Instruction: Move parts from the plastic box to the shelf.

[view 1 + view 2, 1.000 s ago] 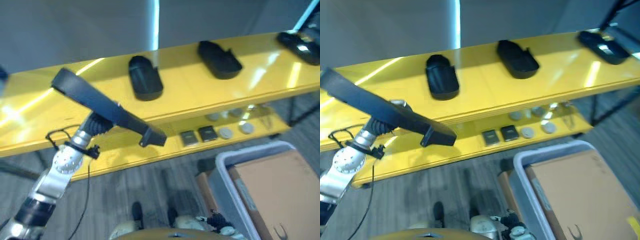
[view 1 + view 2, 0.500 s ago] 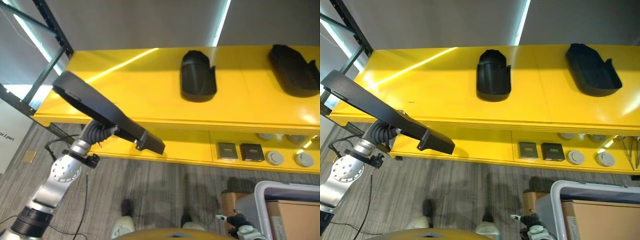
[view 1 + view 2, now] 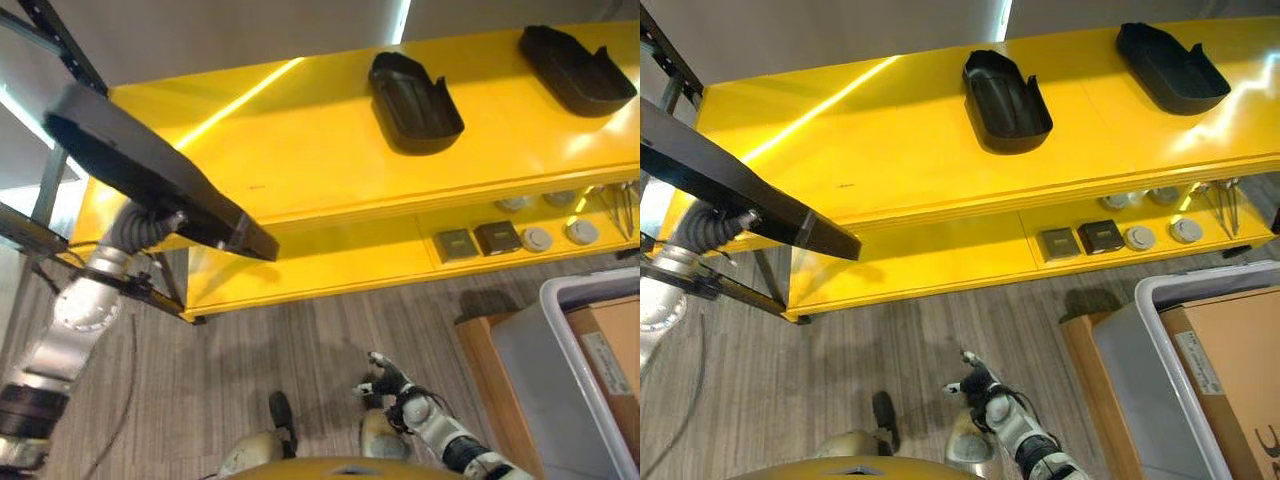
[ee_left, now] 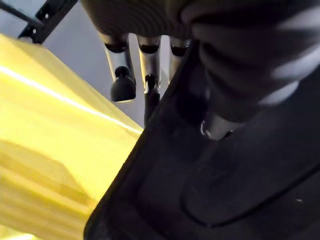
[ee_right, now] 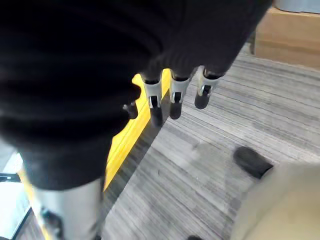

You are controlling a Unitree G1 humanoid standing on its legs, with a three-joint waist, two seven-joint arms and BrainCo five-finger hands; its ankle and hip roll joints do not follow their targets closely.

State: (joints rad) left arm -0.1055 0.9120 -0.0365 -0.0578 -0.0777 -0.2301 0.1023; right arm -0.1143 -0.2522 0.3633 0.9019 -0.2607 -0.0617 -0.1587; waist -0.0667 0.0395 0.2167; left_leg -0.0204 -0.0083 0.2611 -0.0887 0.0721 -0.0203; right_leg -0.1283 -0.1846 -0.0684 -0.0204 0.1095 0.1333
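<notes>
While a long black part [image 3: 150, 170] is carried at the left end of the yellow shelf [image 3: 320, 150], the step in hand is judged to be the placing of that part on the top board. The part is held from beneath by the left hand [image 4: 150, 90]; in the left wrist view the fingers are seen lying along its dark underside with the thumb pressed to it, so a clasp round the part is read, though the contact is partly hidden and this is given with some reserve. The part is held tilted, its upper end over the shelf's left corner and its lower end hanging out past the front edge. Two black parts [image 3: 414, 102] [image 3: 575, 70] are already set on the top board, well apart from one another. The right hand [image 3: 385, 378] hangs low over the floor, fingers straight and relaxed, holding nothing. The plastic box [image 3: 1160, 380] stands at lower right with a cardboard box [image 3: 1235, 370] inside it. For the next move, the part needs to be swung over the bare left stretch of the board, levelled and lowered before release. Compared with half a second ago, the camera has shifted: the shelf sits higher in view and the box shows more; the right hand now reaches further into view.
</notes>
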